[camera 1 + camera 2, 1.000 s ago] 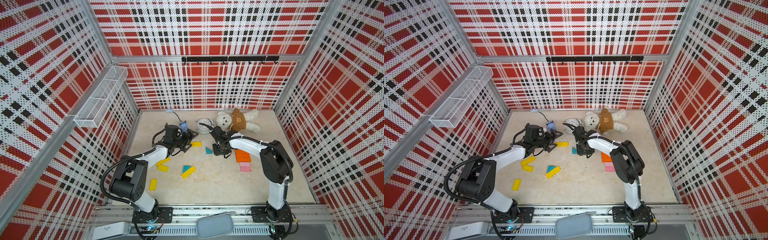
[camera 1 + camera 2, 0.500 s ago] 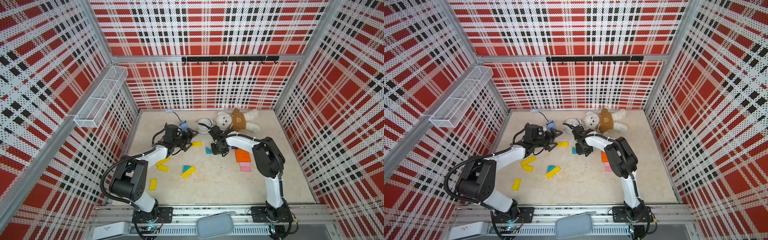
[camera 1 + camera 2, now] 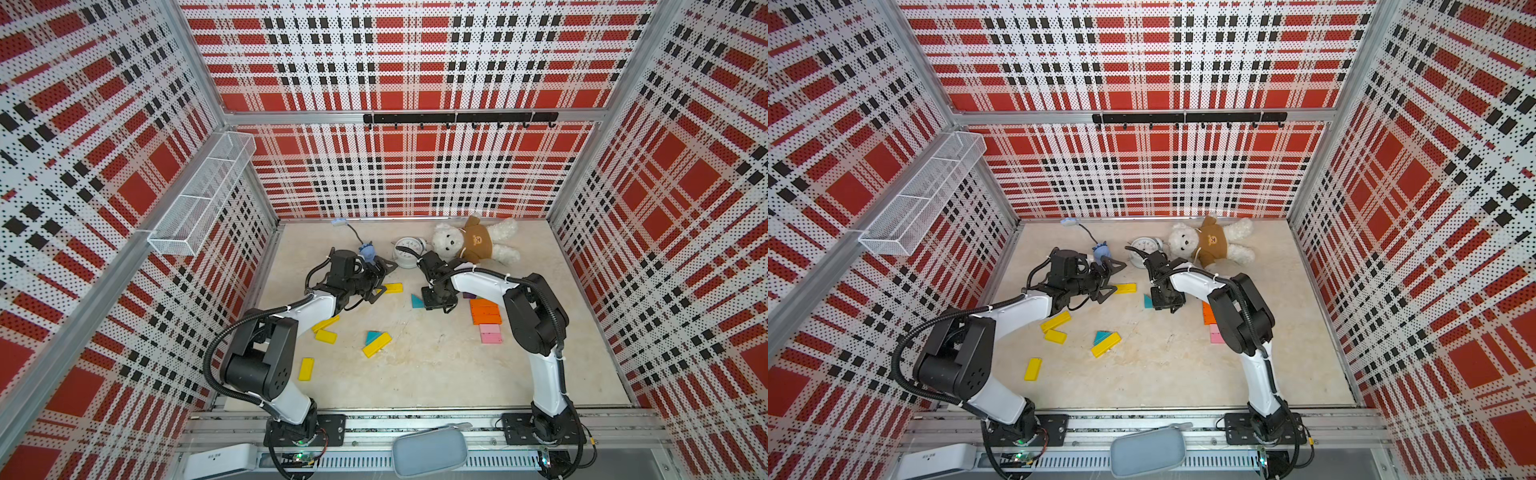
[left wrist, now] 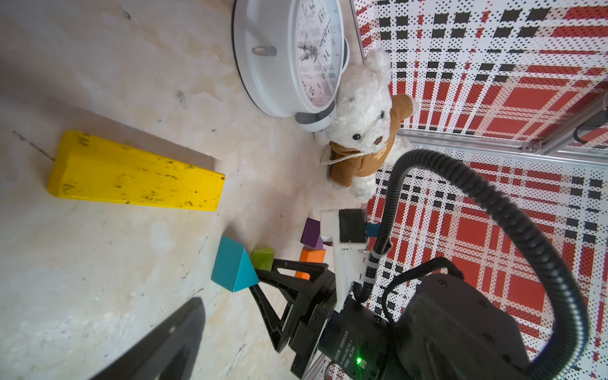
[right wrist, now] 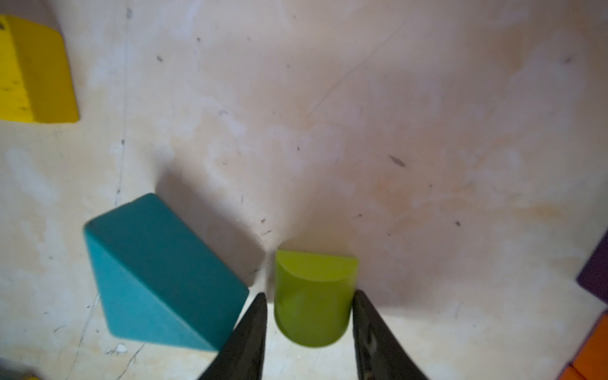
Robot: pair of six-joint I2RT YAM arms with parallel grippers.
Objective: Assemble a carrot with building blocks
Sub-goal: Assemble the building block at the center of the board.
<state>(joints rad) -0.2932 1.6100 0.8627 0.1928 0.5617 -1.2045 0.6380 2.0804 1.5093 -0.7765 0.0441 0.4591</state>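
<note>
Care is counting here: the right end effector is straddling the lime-green stub on the table with its jaws slightly apart, not clamping. It should be moving straight, without nudging the adjacent teal triangle. The left end effector is hanging wide open.

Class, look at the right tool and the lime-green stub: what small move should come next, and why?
Probably open the right tool further around the lime-green stub and lift away without it. The stub lies on the table between its fingers, a gap showing at one, beside the teal triangle, away from the orange bars.
</note>
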